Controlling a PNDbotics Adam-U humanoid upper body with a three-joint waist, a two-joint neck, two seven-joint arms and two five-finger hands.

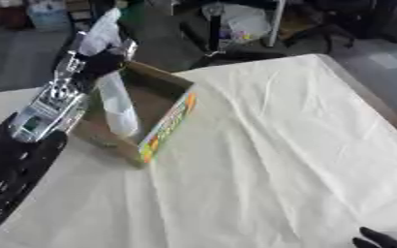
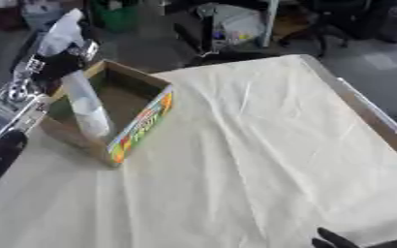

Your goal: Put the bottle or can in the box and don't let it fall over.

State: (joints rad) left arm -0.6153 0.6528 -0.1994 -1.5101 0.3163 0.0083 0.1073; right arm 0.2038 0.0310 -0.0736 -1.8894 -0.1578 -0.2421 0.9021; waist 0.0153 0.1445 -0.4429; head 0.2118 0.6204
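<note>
Fingers of the left hand [image 1: 100, 60] grip a pale bottle [image 1: 117, 104] held tilted with its lower end in the box [image 1: 170, 121].

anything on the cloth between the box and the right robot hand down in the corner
Nothing: in the left eye view only bare, creased white cloth stretches from the box to the right robot hand.

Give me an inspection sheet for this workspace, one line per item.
Surface: white cloth, wrinkled, over the table.
Job's things: pale bottle held tilted with its lower end in the open cardboard box.
Clutter: nothing seen on the cloth.
Hands: left hand curled round the bottle's upper part; right hand at the lower right corner, only dark fingertips showing.
Cables: nothing seen.
Surroundings: floor with chairs and stored items beyond the far edge.
</note>
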